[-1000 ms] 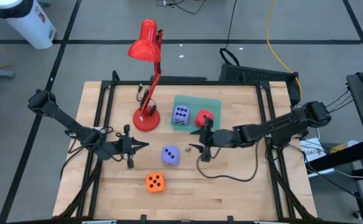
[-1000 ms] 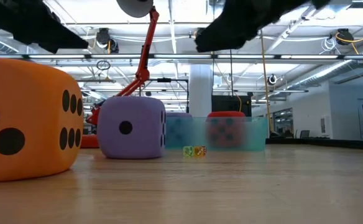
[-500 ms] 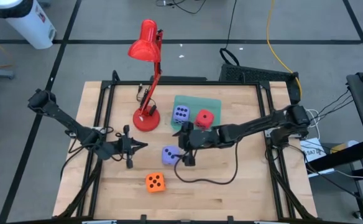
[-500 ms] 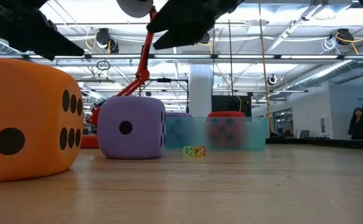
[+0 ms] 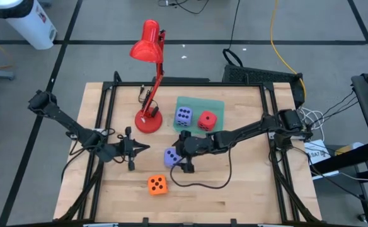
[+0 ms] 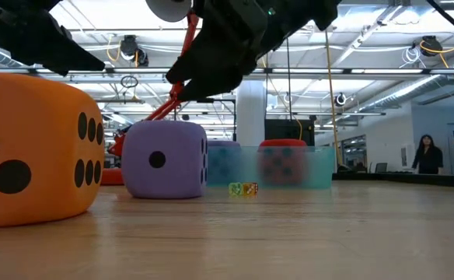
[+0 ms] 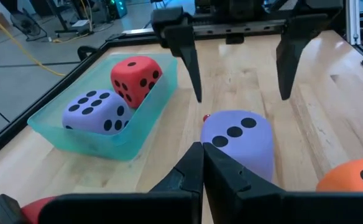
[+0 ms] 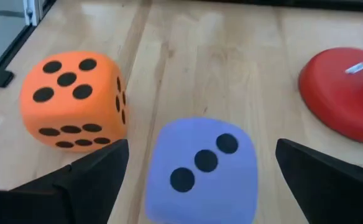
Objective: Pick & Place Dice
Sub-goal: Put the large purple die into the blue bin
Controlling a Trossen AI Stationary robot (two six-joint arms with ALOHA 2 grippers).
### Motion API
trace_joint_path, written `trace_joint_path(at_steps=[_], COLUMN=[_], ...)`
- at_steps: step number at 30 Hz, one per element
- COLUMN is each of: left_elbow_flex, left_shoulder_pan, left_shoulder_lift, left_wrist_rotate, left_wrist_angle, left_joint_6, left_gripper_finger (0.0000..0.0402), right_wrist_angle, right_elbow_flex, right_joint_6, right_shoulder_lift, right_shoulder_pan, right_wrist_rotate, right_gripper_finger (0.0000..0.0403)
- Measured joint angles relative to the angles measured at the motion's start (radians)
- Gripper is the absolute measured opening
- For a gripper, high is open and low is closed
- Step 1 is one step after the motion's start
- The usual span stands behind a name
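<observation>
Table (image 5: 247,183): dice (image 5: 157,184), tray (image 5: 200,102), lamp (image 5: 149,120).

I count four big dice in all: two purple-blue ones, one (image 5: 171,157) on the bare wood below my right pincer and one (image 5: 183,115) in the tray, plus one red die (image 5: 207,120) beside it in the tray and one orange die (image 5: 157,184) alone near the table's front edge. There is one teal tray (image 5: 200,103) holding two of those four. One red desk lamp (image 5: 149,75) stands on the table. I have two arms, so two pincers: my left (image 5: 145,147) and my right (image 5: 183,152).
</observation>
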State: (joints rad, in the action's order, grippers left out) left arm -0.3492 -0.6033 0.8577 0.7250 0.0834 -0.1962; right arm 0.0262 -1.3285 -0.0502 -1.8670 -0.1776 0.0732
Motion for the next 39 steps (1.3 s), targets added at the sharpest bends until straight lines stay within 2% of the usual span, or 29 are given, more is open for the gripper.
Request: trace_joint_path(at_steps=[14, 18, 23, 34, 39], left_elbow_flex=[0.0, 0.0, 0.0, 0.0, 0.0], left_shoulder_pan=[0.0, 0.0, 0.0, 0.0, 0.0], left_shoulder_lift=[0.0, 0.0, 0.0, 0.0, 0.0], left_wrist_rotate=[-0.019, -0.019, -0.019, -0.04, -0.04], left_wrist_angle=[-0.003, -0.003, -0.003, -0.004, -0.004], left_joint_6=[0.001, 0.001, 0.0, -0.008, -0.008], left_gripper_finger=[0.0021, 0.0021, 0.0021, 0.0021, 0.0021], right_wrist_angle=[0.007, 0.008, -0.006, -0.019, 0.01], right_elbow_flex=[0.001, 0.001, 0.001, 0.001, 0.0], right_joint_6=[-0.051, -0.045, -0.06, -0.083, -0.092], right_shoulder_lift=[-0.053, -0.053, -0.053, -0.054, -0.092], right_shoulder_pan=[0.002, 0.002, 0.002, 0.002, 0.007], right_wrist_rotate=[0.012, 0.056, 0.003, 0.005, 0.002], right_gripper_finger=[0.04, 0.04, 0.04, 0.04, 0.04])
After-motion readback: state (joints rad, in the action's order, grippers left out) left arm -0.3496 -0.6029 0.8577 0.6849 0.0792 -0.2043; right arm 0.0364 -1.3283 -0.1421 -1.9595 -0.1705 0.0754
